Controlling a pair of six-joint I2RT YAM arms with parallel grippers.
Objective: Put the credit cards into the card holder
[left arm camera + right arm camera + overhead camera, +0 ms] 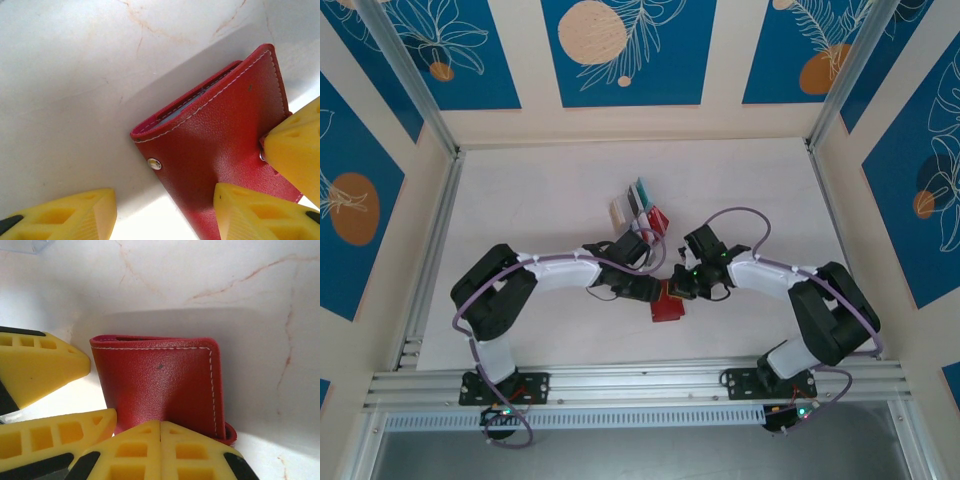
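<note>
Red card holder [668, 303] lay on the table [540, 200]; right tool [160, 424] closed tight, perhaps pinning its flap, left tool [164, 192] half-wide and empty. Credit cards [638, 203] stood apart, not yet loaded.

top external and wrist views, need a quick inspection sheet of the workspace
surface: white marbled table
job's things: red card holder at front centre, between the grippers; credit cards standing in a clear rack behind it
clutter: nothing seen
grippers: left gripper open, close over the holder; right gripper shut on the holder's edge
cables: purple cables along both arms, one looping above the right wrist
surroundings: aluminium frame, blue leaf-print panels
</note>
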